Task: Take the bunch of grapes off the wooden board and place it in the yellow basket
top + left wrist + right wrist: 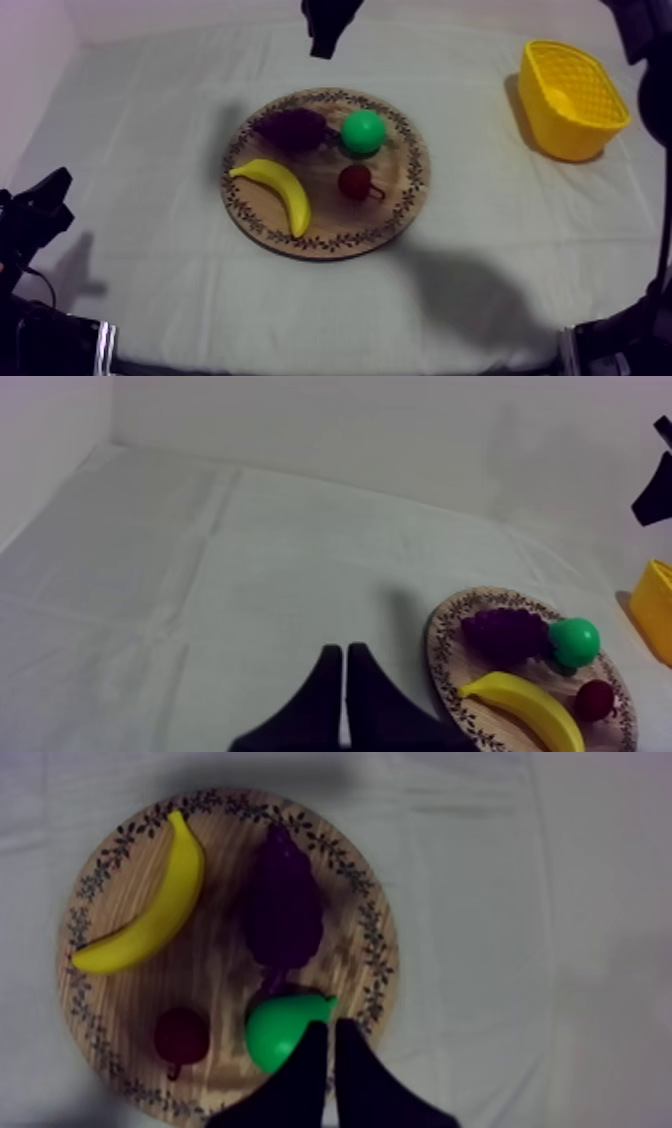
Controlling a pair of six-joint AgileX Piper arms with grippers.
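The dark purple bunch of grapes (292, 128) lies on the far left part of the round wooden board (400, 215), beside a green pear (362, 131). My right gripper (325, 35) hangs above the table just beyond the board's far edge. In the right wrist view its fingers lie together as a narrow wedge (330, 1044), shut on nothing, over the pear (280, 1030) and short of the grapes (283, 912). The yellow basket (570, 98) stands at the far right. My left gripper (55, 192) rests low at the left, its gripper (345, 666) shut and holding nothing.
A banana (278, 190) and a small red fruit (355, 182) lie on the near half of the board. In the left wrist view the board (445, 666) lies ahead to one side, with the basket (655, 606) beyond it. Bare cloth surrounds the board.
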